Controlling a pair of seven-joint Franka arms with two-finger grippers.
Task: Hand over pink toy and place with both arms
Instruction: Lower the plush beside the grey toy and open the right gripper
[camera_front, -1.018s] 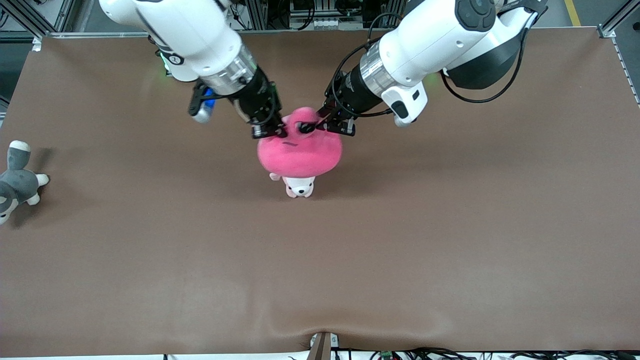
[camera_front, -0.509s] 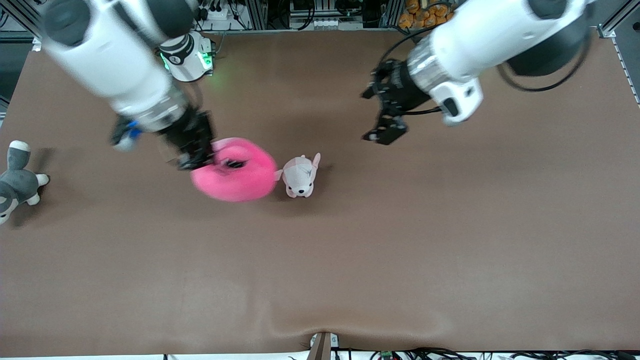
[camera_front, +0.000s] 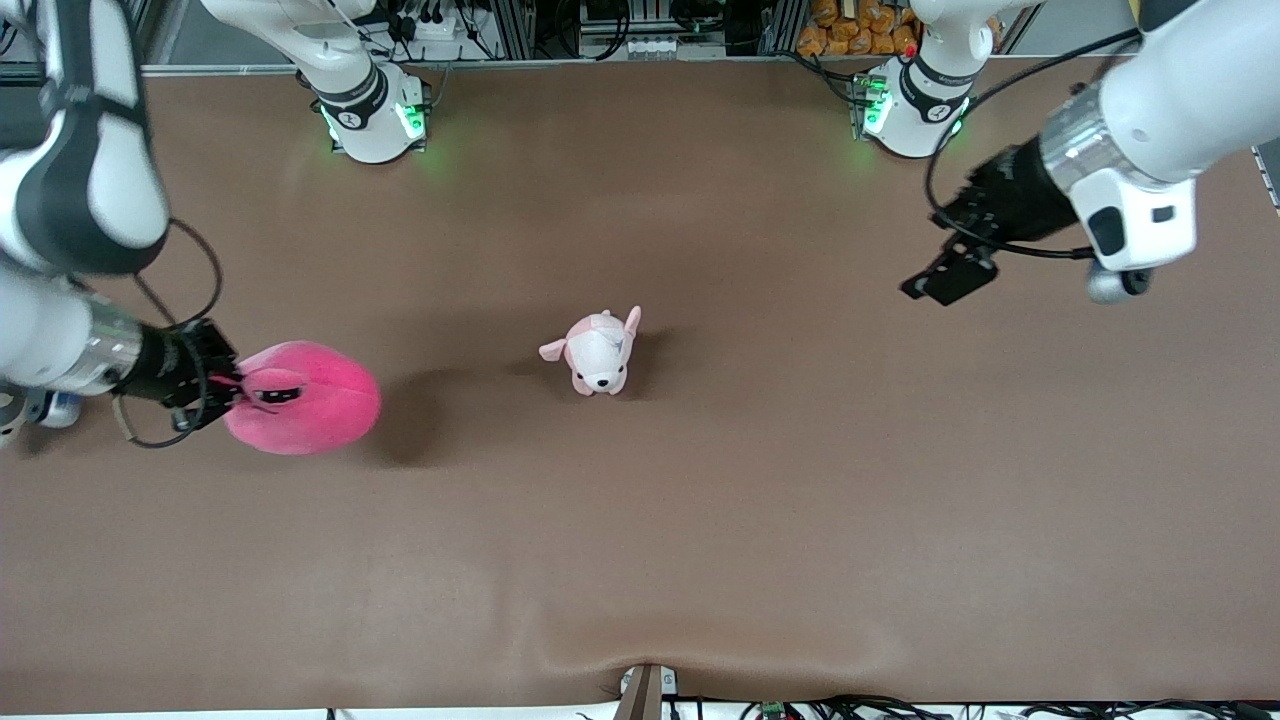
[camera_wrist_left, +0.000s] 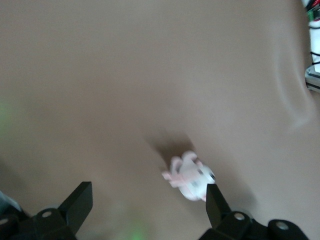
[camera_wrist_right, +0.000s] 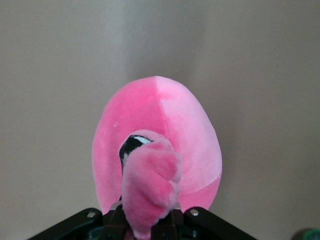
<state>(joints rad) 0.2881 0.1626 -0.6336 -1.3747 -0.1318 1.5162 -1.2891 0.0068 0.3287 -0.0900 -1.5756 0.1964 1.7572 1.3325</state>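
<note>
1. The right gripper (camera_front: 218, 385) is over the table (camera_front: 700, 520) at the right arm's end, its fingers pinching the snout of the pink toy (camera_front: 305, 398); in the right wrist view the snout sits clamped between the fingers, with the round pink toy (camera_wrist_right: 157, 150) hanging past them.
2. The pink toy is in the air, casting a shadow on the brown table toward the middle; one black half-lidded eye shows beside the snout.
3. The left gripper (camera_front: 945, 275) is over the table at the left arm's end, well apart from the pink toy; its fingers (camera_wrist_left: 80, 202) are spread wide with nothing between them.
4. A small dog plush (camera_front: 598, 352), pale pink and white, lies on the table near the middle, between the two grippers; the left wrist view shows the dog plush (camera_wrist_left: 190, 176) on the table below the spread fingers.
</note>
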